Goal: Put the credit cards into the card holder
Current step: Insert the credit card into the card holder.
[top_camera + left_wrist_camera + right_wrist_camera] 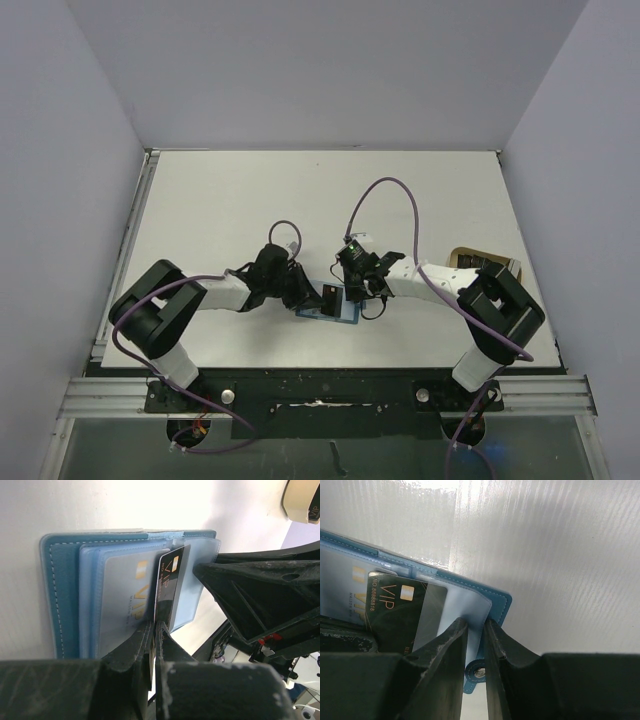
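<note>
Left gripper (pixel 154 630) pinching the black VIP credit card (pixel 170 580) partway into the open teal-blue card holder (pixel 55 590) on the white table (pixel 250 200), right gripper (pixel 475 630) seemingly clamping its clear sleeve (pixel 465 605), and any skew here jams it!

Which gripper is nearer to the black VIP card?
Left. The left gripper pinches the black VIP card by its edge; the right gripper is beside it, clamped on a clear sleeve of the card holder.

The teal holder (pixel 52 595) lies open on the tabletop (pixel 300 200). A black card (pixel 170 587) stands partway in its clear sleeve. A second card (pixel 125 600) lies fully sleeved.
</note>
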